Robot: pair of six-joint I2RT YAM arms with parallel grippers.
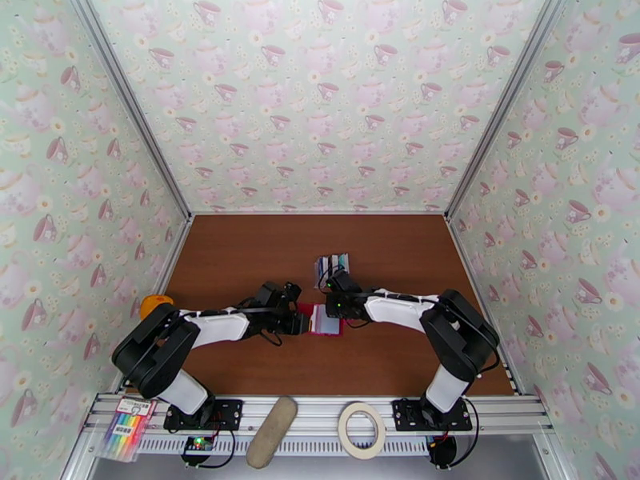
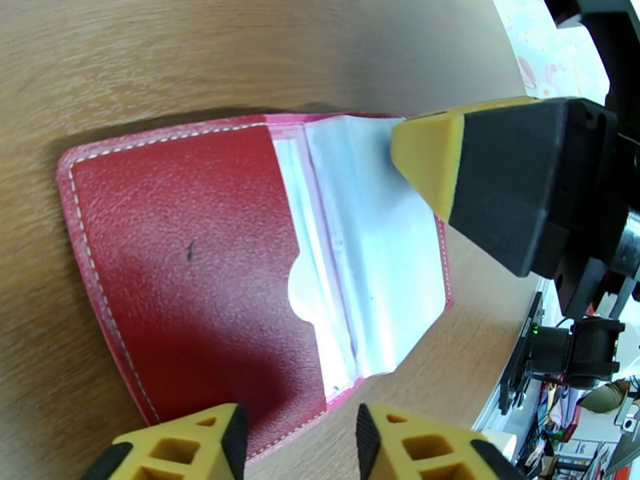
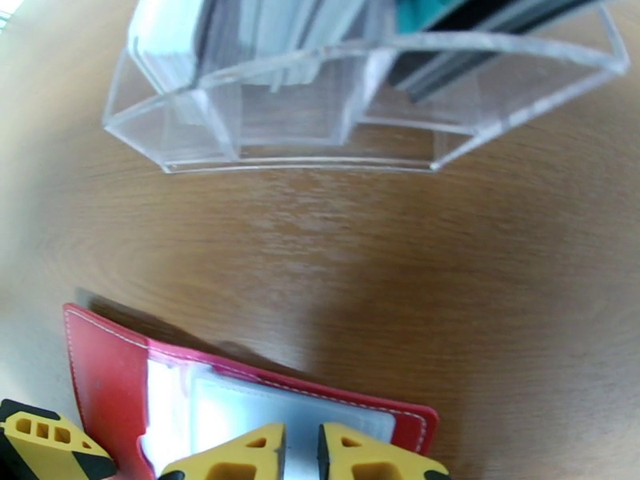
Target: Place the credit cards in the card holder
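Treat loading as unstarted: card holder (image 2: 192, 282) open between spread left gripper (image 2: 300, 442) and almost-pressed-together right gripper (image 3: 302, 456), credit cards (image 1: 333, 262) in clear stand (image 3: 384, 146) beyond latter.

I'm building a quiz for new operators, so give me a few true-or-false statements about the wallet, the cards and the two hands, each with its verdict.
1. The wallet lies open on the table. True.
2. The cards are spread flat on the table. False: they stand in a clear stand beyond the wallet.
3. The left hand has its fingers pressed together. False: they stand apart, at the wallet's edge.
4. The right hand has its tips close together over the wallet's clear sleeves. True.
5. A roll of tape lies beside the wallet. False: it rests on the metal rail at the near edge.
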